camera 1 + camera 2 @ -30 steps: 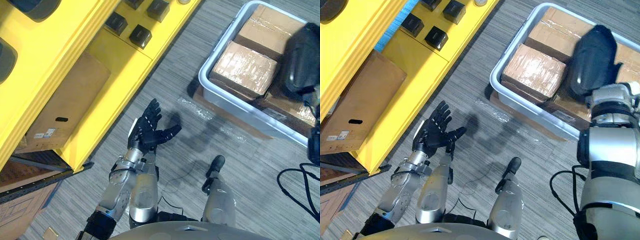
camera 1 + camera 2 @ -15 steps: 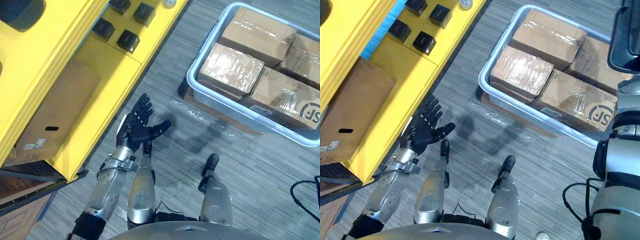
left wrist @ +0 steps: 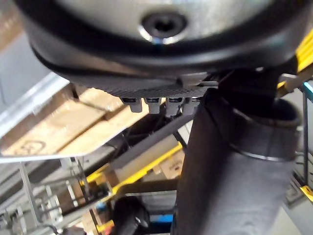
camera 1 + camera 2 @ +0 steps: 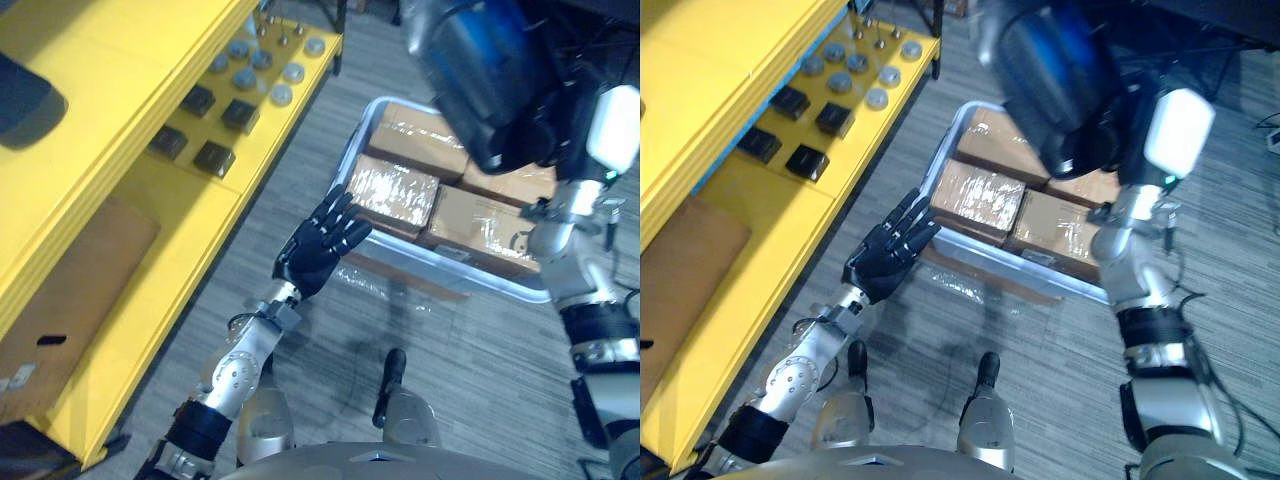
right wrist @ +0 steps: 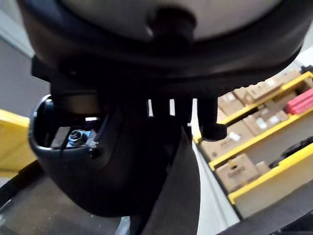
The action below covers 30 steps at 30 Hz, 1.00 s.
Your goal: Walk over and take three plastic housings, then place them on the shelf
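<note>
A: What takes up most of the scene?

B: The yellow shelf (image 4: 150,60), which runs near to far along the left. To its right, on the floor, sits a grey tub (image 4: 940,160) packed with cardboard boxes (image 4: 395,190).

A: And the plastic housing (image 4: 1055,80)?

B: It is a dark, rounded shell held high at the far right, above the tub, at the end of the right arm. In the right wrist view the right hand (image 5: 166,73) bends its fingers (image 5: 211,122) over the shell's edge, so that hand looks clamped on it.

A: What about the left hand (image 4: 318,245)?

B: It is empty, with its fingers straight and spread. It hangs between the shelf's edge and the tub.

A: So which way does the next move go?

B: Leftward. The shelf lies to the left of the housing, with the tub and the left hand in between. The left hand is nearer the shelf, but the right one carries the load — so the right arm probably has to cross over, or the robot has to turn. The housing's long axis seems to slant from far left to near right, though it is too blurred to be sure.

A: Is there room on the shelf?

B: Small black blocks (image 4: 215,157) and grey discs (image 4: 283,95) fill the far stretch. The nearer part of that tier holds a large cardboard box.
</note>
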{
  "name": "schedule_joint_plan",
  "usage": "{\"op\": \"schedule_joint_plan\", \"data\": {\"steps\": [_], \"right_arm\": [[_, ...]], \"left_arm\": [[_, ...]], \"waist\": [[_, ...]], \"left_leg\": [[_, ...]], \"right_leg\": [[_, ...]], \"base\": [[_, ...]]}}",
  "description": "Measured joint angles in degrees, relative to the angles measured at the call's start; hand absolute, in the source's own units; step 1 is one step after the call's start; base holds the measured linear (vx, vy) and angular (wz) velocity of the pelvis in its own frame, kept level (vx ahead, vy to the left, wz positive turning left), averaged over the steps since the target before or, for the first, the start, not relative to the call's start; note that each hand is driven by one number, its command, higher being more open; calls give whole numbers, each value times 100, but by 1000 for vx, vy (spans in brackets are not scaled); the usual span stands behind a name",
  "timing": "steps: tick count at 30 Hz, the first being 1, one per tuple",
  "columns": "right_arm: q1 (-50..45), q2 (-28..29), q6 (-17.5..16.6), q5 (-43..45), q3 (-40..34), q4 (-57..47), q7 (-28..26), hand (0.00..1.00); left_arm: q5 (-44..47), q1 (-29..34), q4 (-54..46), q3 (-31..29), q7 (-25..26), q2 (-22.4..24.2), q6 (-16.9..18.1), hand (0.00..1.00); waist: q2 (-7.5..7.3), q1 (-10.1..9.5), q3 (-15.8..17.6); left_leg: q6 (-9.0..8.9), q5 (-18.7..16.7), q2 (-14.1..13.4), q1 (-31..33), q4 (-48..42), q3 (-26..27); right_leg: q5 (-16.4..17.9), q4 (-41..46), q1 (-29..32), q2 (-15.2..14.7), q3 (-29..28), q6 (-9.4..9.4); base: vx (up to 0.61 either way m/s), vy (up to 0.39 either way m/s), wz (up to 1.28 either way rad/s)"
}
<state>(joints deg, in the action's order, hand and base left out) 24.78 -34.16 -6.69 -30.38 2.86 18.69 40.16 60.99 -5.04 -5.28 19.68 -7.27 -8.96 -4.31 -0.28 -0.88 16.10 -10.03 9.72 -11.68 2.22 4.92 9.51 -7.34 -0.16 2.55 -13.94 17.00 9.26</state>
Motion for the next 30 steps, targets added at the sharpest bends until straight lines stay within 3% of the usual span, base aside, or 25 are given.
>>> {"op": "schedule_joint_plan", "data": {"steps": [3,6,16,19,26,30], "right_arm": [[-187,363,1,-126,11,-162,-226,0],[-318,583,0,-130,79,-172,-385,0],[-509,798,-25,-68,453,-309,-778,0],[-533,805,-24,-64,570,-249,-784,0],[-604,1043,-22,21,925,-13,-855,0],[-605,1082,-69,26,1045,-14,-986,0]], "left_arm": [[269,-16,14,70,-39,130,-136,100],[267,-16,22,344,-39,138,-214,100],[138,95,52,503,-22,125,-317,100],[-121,97,116,544,126,108,-327,100],[-1032,116,450,639,615,-72,-352,100],[-1670,121,421,592,692,-39,-373,100]], "waist": [[82,115,-307],[117,106,-525],[112,-7,-817],[69,-58,-911],[-206,-91,-1172],[-193,-145,-1228]], "left_leg": [[-4,-58,-2,-133,18,87],[-4,-69,2,-194,18,135],[-3,-68,10,-329,18,175],[-12,-77,10,-345,18,145],[-10,-107,16,-364,9,133],[-10,-106,17,-391,17,135]], "right_leg": [[-10,-80,-118,3,-8,23],[-10,-153,-177,4,-27,62],[-167,-363,-378,11,-8,37],[-189,-422,-444,19,22,34],[-189,-429,-473,20,33,30],[-176,-429,-487,20,33,17]], "base": [[-19,-15,-10],[-49,-18,-8],[-13,-5,-2],[8,-9,5],[1,0,0],[0,0,0]]}}
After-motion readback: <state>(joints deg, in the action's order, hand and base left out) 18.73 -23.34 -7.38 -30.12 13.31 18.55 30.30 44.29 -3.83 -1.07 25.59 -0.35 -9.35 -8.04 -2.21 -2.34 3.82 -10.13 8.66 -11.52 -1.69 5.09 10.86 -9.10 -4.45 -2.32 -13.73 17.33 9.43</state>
